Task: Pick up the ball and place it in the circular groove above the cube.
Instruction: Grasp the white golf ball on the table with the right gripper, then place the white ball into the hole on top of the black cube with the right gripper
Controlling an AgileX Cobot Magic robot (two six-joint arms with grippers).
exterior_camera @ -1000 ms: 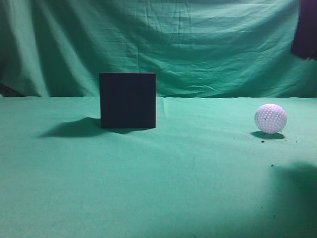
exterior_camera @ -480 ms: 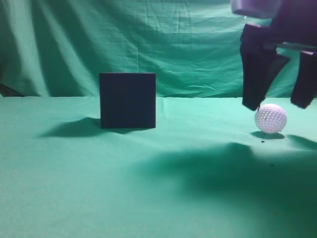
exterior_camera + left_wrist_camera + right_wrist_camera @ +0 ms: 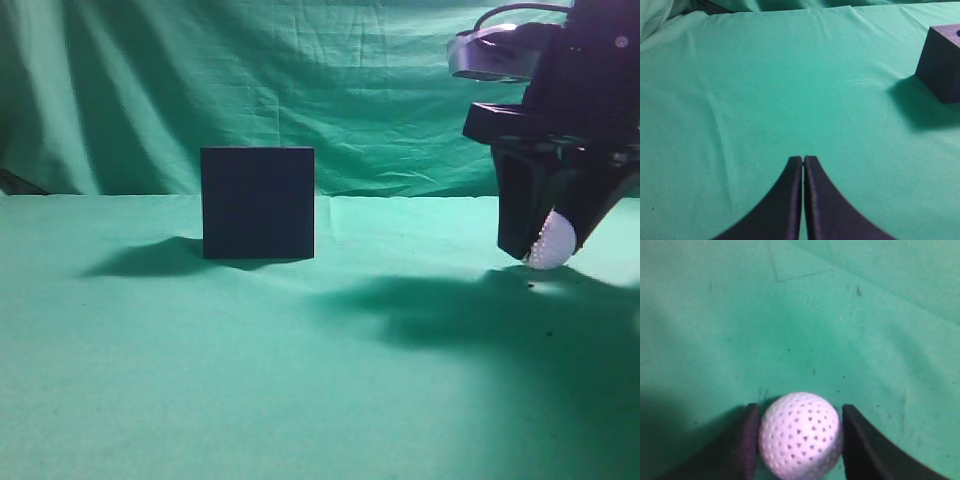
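With no writing visible, right tool (image 3: pixel 800 440) brackets ball (image 3: pixel 800 434).

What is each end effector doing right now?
Left end effector: closed, empty.
Right end effector: closed on the ball.

The ball (image 3: pixel 800 435), white and dimpled, sits low in the frame on the green cloth (image 3: pixel 840 315), between the 2 dark fingers (image 3: pixel 747 442) of the right gripper (image 3: pixel 799 440). The left finger touches its side and the right finger sits right against it. A faint crease runs across the cloth farther away, with a few dark specks scattered near it.
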